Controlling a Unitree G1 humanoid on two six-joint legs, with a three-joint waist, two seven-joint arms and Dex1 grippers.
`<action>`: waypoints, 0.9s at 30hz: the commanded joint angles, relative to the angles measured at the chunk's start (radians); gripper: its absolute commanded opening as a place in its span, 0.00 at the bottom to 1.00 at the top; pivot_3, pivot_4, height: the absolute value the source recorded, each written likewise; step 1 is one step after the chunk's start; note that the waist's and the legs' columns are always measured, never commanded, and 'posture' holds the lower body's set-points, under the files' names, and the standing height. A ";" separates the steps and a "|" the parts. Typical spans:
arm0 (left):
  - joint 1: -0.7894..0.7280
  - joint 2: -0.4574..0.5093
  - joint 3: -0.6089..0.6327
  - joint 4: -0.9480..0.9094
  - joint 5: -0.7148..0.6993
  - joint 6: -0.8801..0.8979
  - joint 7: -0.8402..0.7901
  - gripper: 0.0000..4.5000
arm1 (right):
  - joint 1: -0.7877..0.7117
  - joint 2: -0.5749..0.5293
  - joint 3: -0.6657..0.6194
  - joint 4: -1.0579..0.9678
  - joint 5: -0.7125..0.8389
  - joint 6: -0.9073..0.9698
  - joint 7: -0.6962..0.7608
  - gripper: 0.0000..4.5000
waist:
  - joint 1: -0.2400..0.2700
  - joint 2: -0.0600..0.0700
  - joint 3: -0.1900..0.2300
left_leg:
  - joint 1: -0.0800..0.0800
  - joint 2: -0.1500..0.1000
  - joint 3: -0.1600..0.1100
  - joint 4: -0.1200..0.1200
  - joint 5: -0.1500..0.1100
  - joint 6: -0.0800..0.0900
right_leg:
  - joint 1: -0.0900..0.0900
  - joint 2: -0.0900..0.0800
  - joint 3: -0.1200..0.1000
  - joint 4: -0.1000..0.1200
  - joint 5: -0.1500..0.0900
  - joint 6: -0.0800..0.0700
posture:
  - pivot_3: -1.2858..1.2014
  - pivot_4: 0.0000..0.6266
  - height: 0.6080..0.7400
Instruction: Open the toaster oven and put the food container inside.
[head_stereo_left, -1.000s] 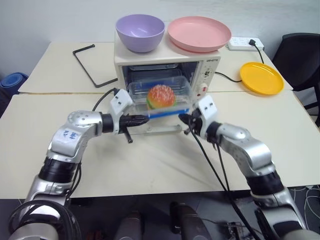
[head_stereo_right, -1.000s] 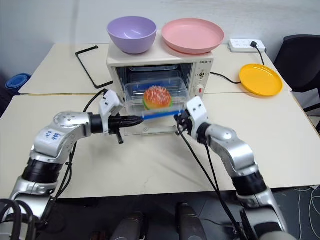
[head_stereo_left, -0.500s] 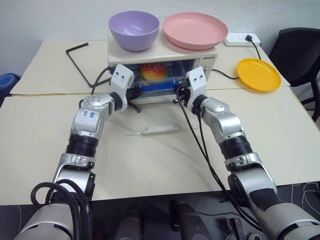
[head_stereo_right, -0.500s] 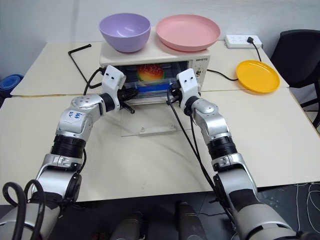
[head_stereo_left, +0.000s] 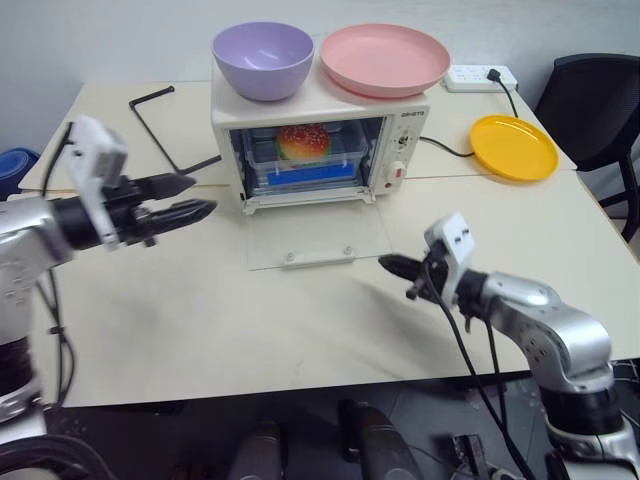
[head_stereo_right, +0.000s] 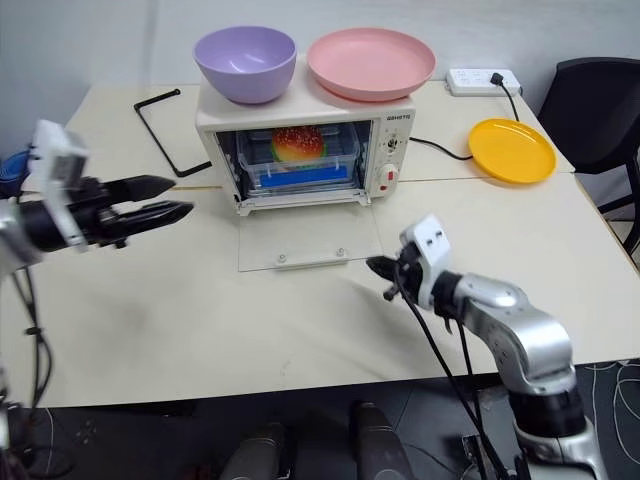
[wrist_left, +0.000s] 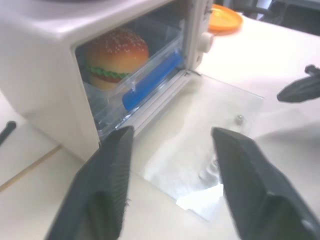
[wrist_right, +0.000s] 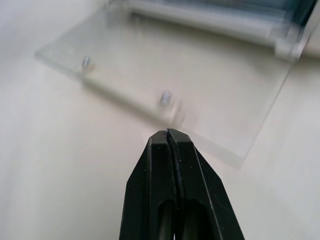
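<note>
Clear plastic food container (head_stereo_left: 305, 158) sits inside the cream-white toaster oven (head_stereo_left: 318, 140), glass door (head_stereo_left: 318, 240) down; spread left gripper (head_stereo_left: 182, 198) at nine o'clock and pressed-together right gripper (head_stereo_left: 400, 268) at five o'clock should keep clear.

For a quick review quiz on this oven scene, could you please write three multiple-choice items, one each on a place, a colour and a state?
1. Where is the clear plastic food container with blue clip strips?
A. on the table
B. inside the cream-white toaster oven
C. in a gripper

2. What colour is the round plate lying on the table right of the oven?
A. yellow
B. green
C. purple

3. How does the oven's glass door stand?
A. shut
B. half raised
C. folded down flat on the table

Answers:
1. B, the container with its toy hamburger sits in the oven cavity.
2. A, it is plainly yellow.
3. C, the glass lies flat before the oven.
</note>
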 joint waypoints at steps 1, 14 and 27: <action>0.051 0.072 0.100 -0.034 -0.058 0.012 -0.075 0.94 | 0.026 0.005 -0.009 -0.024 -0.004 -0.012 -0.023 0.00 | 0.000 0.001 0.000 | 0.004 0.001 0.000 0.000 0.000 0.000 | 0.006 0.001 -0.001 -0.004 -0.001 -0.001 | 0.52 0.24 1.00; 0.059 0.120 0.090 -0.015 -0.043 -0.065 -0.061 1.00 | -0.167 0.196 0.069 0.341 -0.135 -0.268 -0.026 0.00 | -0.005 0.000 0.000 | 0.011 0.005 0.003 -0.003 -0.005 0.000 | 0.010 0.004 0.002 -0.005 0.000 0.001 | 0.52 0.24 1.00; 0.069 0.129 0.118 0.019 -0.048 -0.105 -0.032 1.00 | -0.429 -0.209 -0.302 0.209 0.303 0.118 0.168 0.50 | 0.004 0.005 0.003 | 0.008 0.005 -0.006 -0.005 -0.006 0.001 | 0.011 0.001 -0.002 -0.010 -0.003 -0.001 | 0.52 0.24 1.00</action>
